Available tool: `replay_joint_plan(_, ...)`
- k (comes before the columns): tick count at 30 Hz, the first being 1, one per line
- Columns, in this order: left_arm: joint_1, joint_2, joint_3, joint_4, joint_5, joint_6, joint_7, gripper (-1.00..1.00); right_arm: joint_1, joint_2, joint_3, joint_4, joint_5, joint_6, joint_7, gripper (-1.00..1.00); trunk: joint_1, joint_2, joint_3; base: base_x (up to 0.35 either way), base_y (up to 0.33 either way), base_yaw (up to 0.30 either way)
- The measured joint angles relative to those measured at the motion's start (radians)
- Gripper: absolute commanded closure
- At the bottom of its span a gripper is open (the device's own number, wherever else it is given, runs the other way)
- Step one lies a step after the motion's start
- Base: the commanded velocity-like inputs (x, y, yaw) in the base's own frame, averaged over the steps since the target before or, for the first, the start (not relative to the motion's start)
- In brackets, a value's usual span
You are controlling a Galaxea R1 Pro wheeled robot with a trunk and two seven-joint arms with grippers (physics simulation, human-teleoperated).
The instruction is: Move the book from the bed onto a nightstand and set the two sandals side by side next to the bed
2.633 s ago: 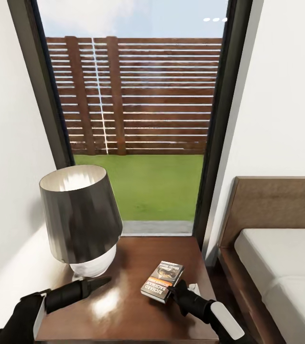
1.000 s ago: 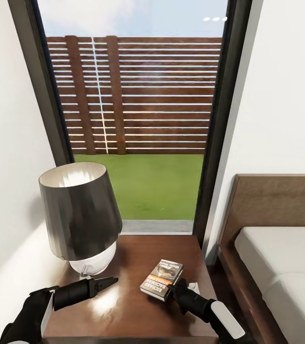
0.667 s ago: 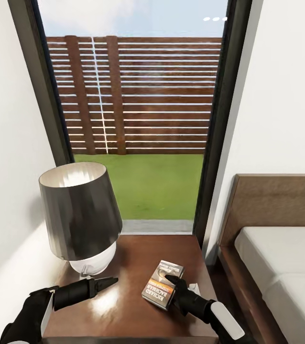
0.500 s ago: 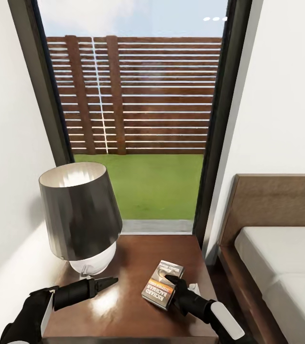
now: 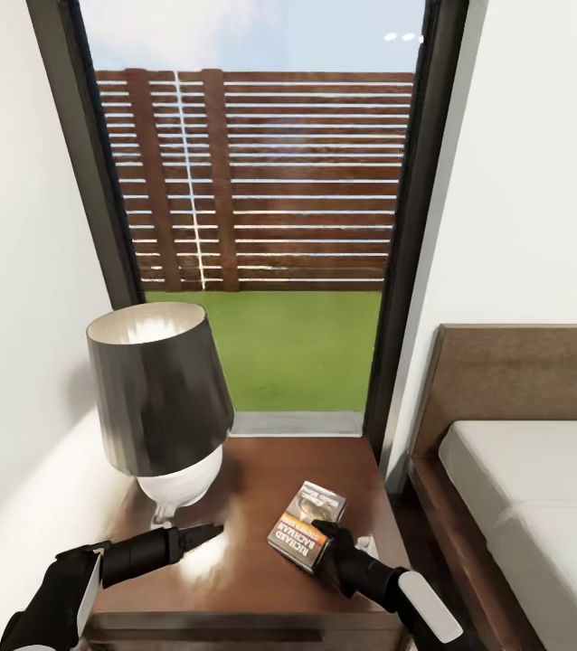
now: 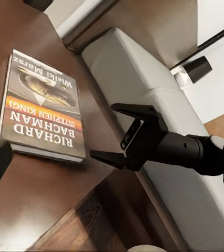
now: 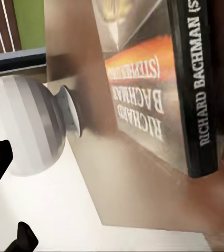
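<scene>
We see one book (image 5: 307,526) lying flat on the nightstand (image 5: 234,579), toward its bed-side edge, long axis slanting away from us. Our right gripper (image 6: 113,134), jaws spread and empty, sits just beside its near corner; the left gripper (image 5: 200,535), open, waits farther off. Two lamps (image 5: 160,402), one bed (image 5: 542,506).

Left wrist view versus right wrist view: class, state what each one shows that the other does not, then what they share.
Left wrist view: the right tool, jaws open and just off the edge of the book, with the bed's pale mattress behind it. Right wrist view: the lamp's round white base, a strip of green lawn, and the book's spine lettered RICHARD BACHMAN. Shared: the book lying flat on the dark wooden nightstand.
</scene>
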Motion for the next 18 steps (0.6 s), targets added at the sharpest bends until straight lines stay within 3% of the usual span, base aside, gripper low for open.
replay_joint_plan(18,0.0,0.0,0.0,0.0,0.0,0.0,0.002,-1.0,0.0,0.001,0.0,0.0,0.0,0.0,0.0,-1.0,-0.001,0.0,0.0,-0.022,0.0,0.0)
